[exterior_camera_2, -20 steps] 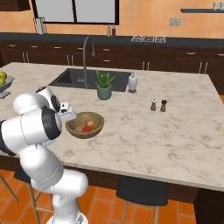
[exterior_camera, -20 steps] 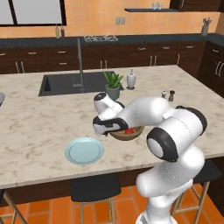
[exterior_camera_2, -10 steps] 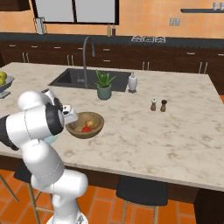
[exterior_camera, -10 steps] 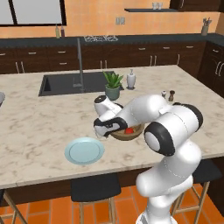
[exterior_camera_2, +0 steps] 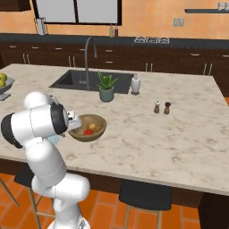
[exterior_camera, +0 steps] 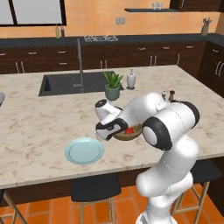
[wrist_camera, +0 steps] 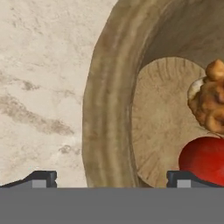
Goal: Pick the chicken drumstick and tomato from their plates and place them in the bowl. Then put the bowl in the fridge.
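The brown wooden bowl [exterior_camera_2: 88,127] stands on the marble island near its front edge. Inside lie the red tomato [wrist_camera: 203,159] and the golden-brown chicken drumstick [wrist_camera: 210,103]; both also show in the right base view, the tomato [exterior_camera_2: 88,132] in front of the drumstick [exterior_camera_2: 92,126]. My gripper [wrist_camera: 113,179] is open and straddles the bowl's rim [wrist_camera: 105,109], with one fingertip [wrist_camera: 41,178] outside over the counter and the other inside by the tomato. It holds nothing. A pale blue plate [exterior_camera: 84,151] lies bare to the bowl's left. The fridge is out of view.
Behind the bowl [exterior_camera: 127,132] are a potted plant [exterior_camera: 113,85], a white soap bottle [exterior_camera: 131,79], and a sink [exterior_camera: 65,83] with a tall faucet. Two shakers [exterior_camera_2: 162,108] stand to the right. A grey bowl of apples [exterior_camera_2: 3,82] sits far left. Stools stand under the counter's front edge.
The hand has sunk a little lower and closer onto the bowl's rim. The jaws stay open and the bowl has not moved.
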